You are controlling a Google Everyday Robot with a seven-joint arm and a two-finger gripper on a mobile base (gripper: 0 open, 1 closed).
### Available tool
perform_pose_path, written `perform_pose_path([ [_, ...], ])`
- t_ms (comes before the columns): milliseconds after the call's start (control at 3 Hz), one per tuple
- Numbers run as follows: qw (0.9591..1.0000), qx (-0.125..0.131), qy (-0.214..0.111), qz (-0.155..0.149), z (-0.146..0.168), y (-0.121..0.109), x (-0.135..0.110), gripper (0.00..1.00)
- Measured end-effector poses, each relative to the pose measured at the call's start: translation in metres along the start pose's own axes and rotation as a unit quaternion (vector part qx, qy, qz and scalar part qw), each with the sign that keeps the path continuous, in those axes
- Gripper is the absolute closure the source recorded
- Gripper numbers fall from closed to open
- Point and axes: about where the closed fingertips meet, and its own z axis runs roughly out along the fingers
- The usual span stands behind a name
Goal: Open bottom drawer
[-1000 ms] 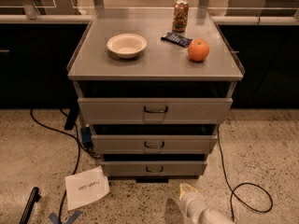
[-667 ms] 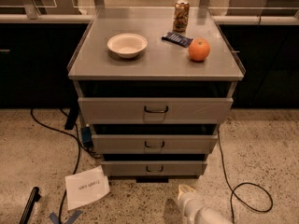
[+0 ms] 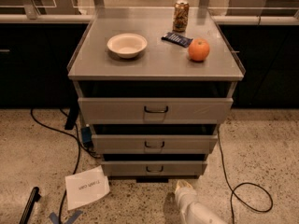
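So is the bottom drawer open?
Looks shut: the bottom drawer sits tucked under the middle drawer. The hand hovers in front, not touching.

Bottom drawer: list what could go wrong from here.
1. The tool hangs near the floor, below and right of the small handle of the bottom drawer; a skewed approach may miss it.
2. The middle drawer sits just above; the tool could grab that one instead.
3. The black cable on the floor beside it might snag.
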Motion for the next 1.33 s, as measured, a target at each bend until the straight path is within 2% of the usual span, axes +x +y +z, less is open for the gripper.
perform_pose_path([
  [333,0.9995,0.026,-0.021,0.0,0.027,-0.013,0.004,1.0],
  [1000,0.9994,0.024,-0.023,-0.007,0.032,-0.016,0.007,1.0],
  [1333,0.9986,0.017,-0.044,-0.023,0.049,-0.03,0.003,1.0],
])
